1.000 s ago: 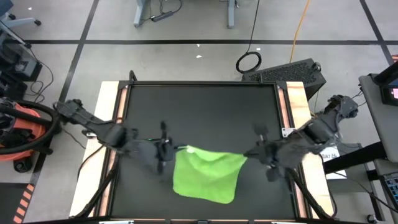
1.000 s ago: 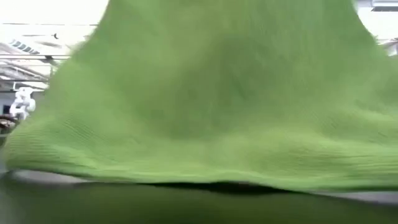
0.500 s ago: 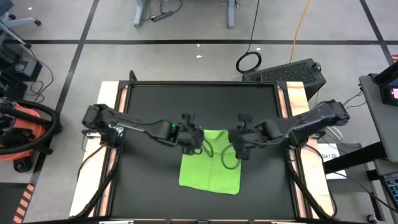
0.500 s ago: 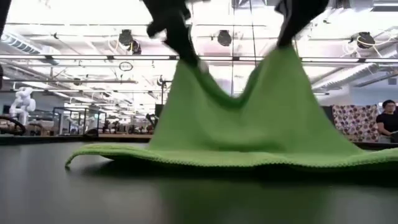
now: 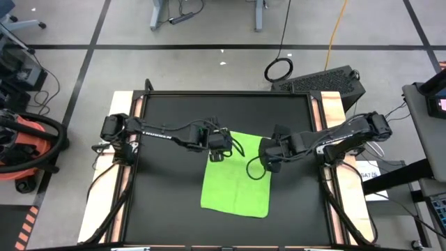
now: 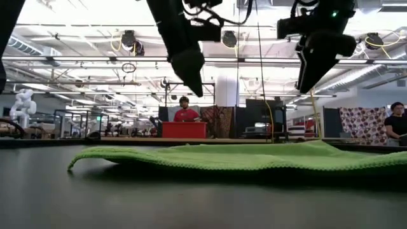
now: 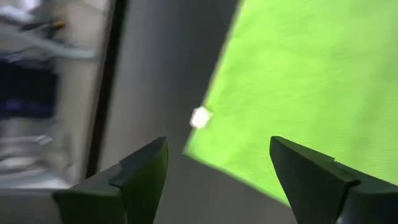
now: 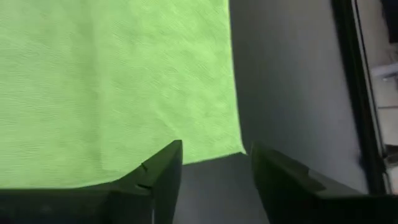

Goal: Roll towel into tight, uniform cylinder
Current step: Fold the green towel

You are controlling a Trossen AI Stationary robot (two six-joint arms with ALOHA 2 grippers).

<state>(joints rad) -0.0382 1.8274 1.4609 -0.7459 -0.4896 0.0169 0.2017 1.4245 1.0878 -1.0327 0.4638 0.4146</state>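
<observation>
A small, plain lime-green soft towel [image 5: 235, 176] lies spread flat on the black mat [image 5: 167, 125] covering the desk, near the mat's middle and toward its front edge. The left gripper [image 5: 217, 148] hangs above the towel's far left corner, its jaws spread wide and holding nothing. The right gripper [image 5: 270, 157] hangs above the far right corner, its jaws apart and also empty. In the low view both grippers sit clear above the cloth, not touching it.
</observation>
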